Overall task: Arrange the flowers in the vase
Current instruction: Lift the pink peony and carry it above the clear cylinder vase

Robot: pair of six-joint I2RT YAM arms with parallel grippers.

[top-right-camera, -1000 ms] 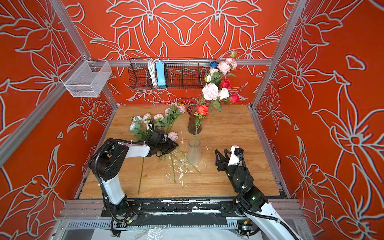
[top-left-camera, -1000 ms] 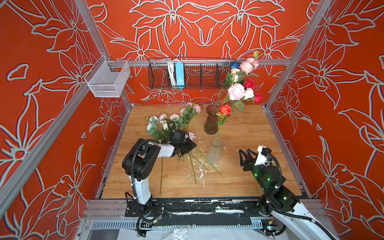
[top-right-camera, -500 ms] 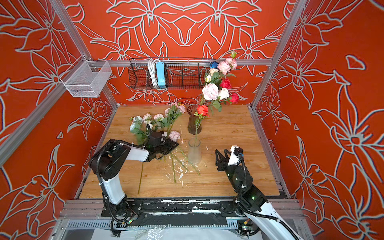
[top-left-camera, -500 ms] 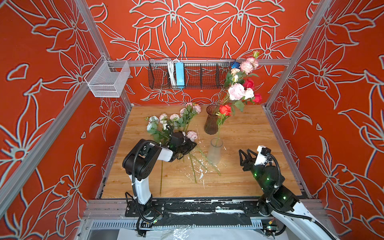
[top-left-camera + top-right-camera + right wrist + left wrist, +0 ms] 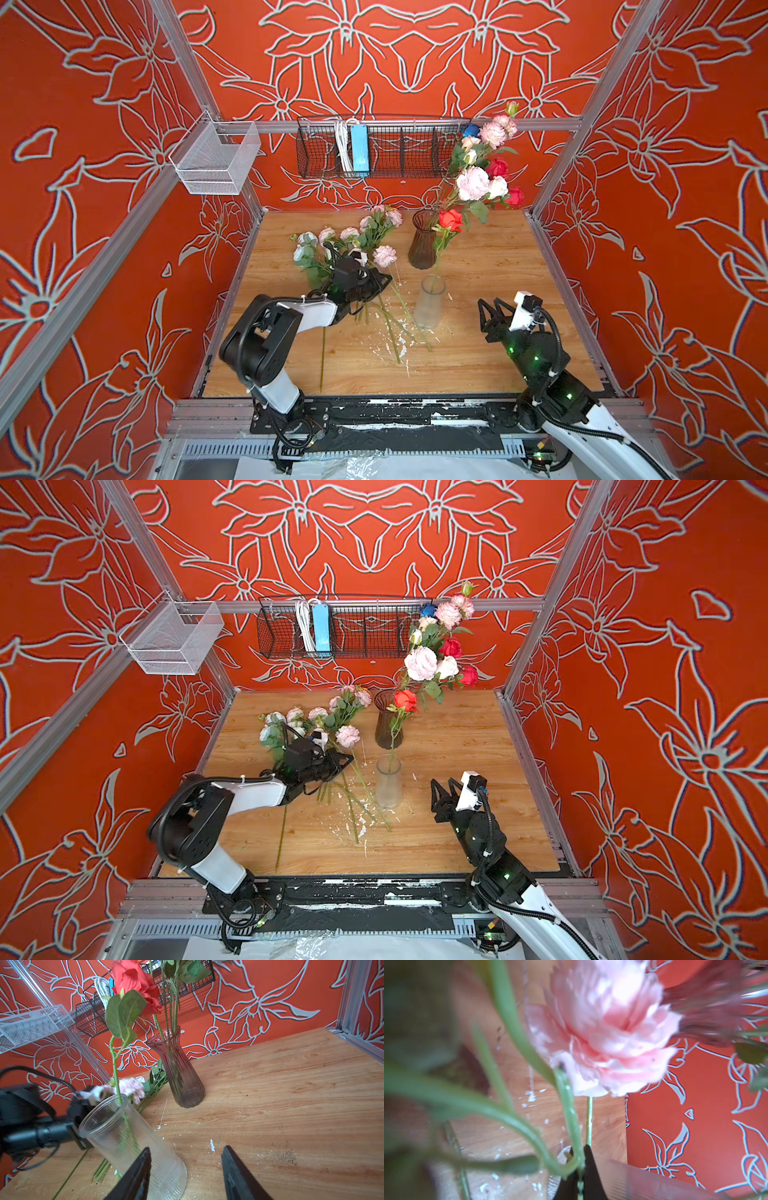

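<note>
Orange-red walls patterned with white flower outlines enclose a wooden table [image 5: 478,257], seen from above in both top views. On the table's left half lies a heap of loose flowers [image 5: 351,235], blooms toward the back wall and green stems toward the front. The left gripper [image 5: 384,279] reaches into this heap from the left. In the left wrist view its black fingers [image 5: 591,1178] are pressed together on a thin green stem. That stem runs up to a pink peony [image 5: 602,1032], which is blurred and fills much of the view. In a top view the same peony [image 5: 347,735] sits just behind the gripper's tip; whether it is off the table cannot be told.

Near the table's middle stands a clear ribbed vase [image 5: 428,303] holding one red rose [image 5: 450,219] on a long stem. Just behind it stands a brown glass vase [image 5: 422,245] with a tall bunch [image 5: 482,166] of pink, white, red and blue blooms leaning right. The right gripper [image 5: 489,302] hovers to the right of the clear ribbed vase, apart from it. Its two fingers [image 5: 143,1167] are spread with nothing between them. A black wire basket [image 5: 386,145] and a white mesh basket [image 5: 216,158] hang from rails near the back wall.
</note>
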